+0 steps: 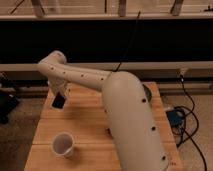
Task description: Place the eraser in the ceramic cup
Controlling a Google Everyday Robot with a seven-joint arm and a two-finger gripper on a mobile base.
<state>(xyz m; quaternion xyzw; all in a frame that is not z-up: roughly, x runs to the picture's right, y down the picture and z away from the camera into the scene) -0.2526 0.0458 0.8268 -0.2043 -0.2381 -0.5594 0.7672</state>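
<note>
One cup [63, 144] stands upright near the bench's [85, 125] near left corner, with nothing visible inside it. It looks small and light, so the likely fault lies here. If the eraser comes down off-centre it may strike the rim and either tip the cup or bounce out onto the bench. A release from too high would risk the same. The cup also sits close to the near edge, so a nudge from the gripper could push it that way. The eraser is flat and shorter than the mouth is wide, so I judge it should drop over the middle.

Farther back, by the left edge towards the far left corner, the gripper [59, 99] hangs pointing down from the bent end of the arm [125, 115]. It appears closed narrowly on the eraser [58, 103], a black block at its tip held clear of the bench. The eraser is well apart from the cup and almost straight behind it, so the carry is not yet done. The arm's thick white body rises from the near right corner.
</note>
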